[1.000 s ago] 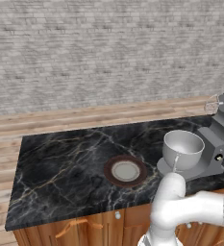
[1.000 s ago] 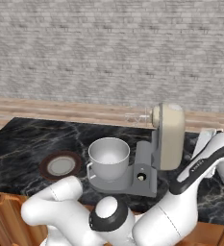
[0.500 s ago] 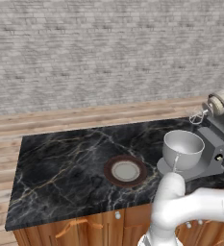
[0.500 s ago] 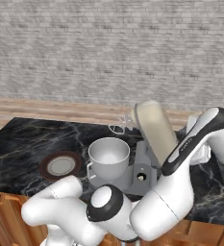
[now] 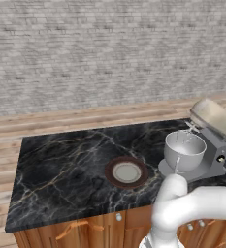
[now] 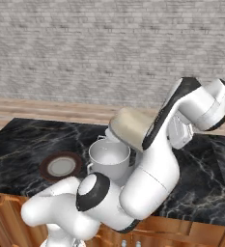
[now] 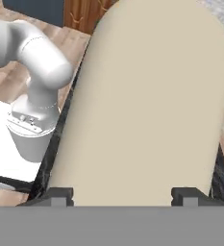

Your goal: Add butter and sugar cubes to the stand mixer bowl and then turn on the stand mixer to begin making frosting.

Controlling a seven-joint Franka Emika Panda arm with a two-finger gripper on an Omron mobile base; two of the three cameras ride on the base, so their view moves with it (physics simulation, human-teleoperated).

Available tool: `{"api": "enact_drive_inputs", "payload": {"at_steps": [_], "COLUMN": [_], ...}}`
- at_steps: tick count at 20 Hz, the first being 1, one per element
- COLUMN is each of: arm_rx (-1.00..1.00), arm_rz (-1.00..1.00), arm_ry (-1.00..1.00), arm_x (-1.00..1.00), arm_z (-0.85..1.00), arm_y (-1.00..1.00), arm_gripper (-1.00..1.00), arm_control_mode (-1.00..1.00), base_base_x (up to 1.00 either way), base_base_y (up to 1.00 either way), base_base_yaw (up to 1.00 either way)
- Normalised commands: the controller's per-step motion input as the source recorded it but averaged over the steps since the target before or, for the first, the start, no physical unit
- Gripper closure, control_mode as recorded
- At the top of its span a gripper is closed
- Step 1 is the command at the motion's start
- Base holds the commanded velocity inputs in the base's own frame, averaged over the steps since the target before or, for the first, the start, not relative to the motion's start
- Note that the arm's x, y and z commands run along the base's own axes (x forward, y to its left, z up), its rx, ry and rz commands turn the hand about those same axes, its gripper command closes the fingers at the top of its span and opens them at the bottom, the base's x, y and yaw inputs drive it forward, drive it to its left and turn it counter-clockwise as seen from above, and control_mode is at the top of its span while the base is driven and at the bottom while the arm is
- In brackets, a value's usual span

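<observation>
Left base view: the stand mixer (image 5: 209, 145) sits at the right end of the black marble counter (image 5: 61, 164), and its cream head (image 5: 214, 117) now slopes down over the stand mixer bowl (image 5: 184, 150), lower than half a second ago, with the wire whisk (image 5: 189, 129) at the bowl's rim. A brown-rimmed plate (image 5: 126, 172) lies near the bowl, to its left, with nothing on it. I cannot make out any butter or sugar cubes.

Right base view: the arm reaches over the mixer, its hand behind the lowered head; a second ago the head stood upright. The bowl's inside looks plain white.

Hand view: the gripper (image 7: 122, 193) has its fingertips spread wide, one at each side of the head, seemingly pressing rather than clamping. Lowering the head readies the mixer for switching on, though I judge the ingredients unconfirmed.
</observation>
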Motion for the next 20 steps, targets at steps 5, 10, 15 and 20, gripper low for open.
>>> {"api": "enact_drive_inputs", "payload": {"at_steps": [5, 10, 15, 20], "arm_rx": [-0.18, -0.05, -0.01, 0.0], "arm_rz": [0.05, -0.03, -0.07, -0.06], "arm_ry": [0.19, 0.01, -0.09, -0.18], "arm_x": [-0.02, -0.56, -0.97, -0.85], "arm_z": [-0.04, 0.09, 0.31, 0.01], "arm_y": [0.67, 0.11, 0.0, 0.05], "arm_gripper": [-1.0, -1.0, -1.0, -1.0], "arm_control_mode": [-1.0, -1.0, -1.0, -1.0], "base_base_x": [0.0, 0.0, 0.0, 0.0], "base_base_y": [0.0, 0.0, 0.0, 0.0], "base_base_yaw": [0.0, 0.0, 0.0, 0.0]}}
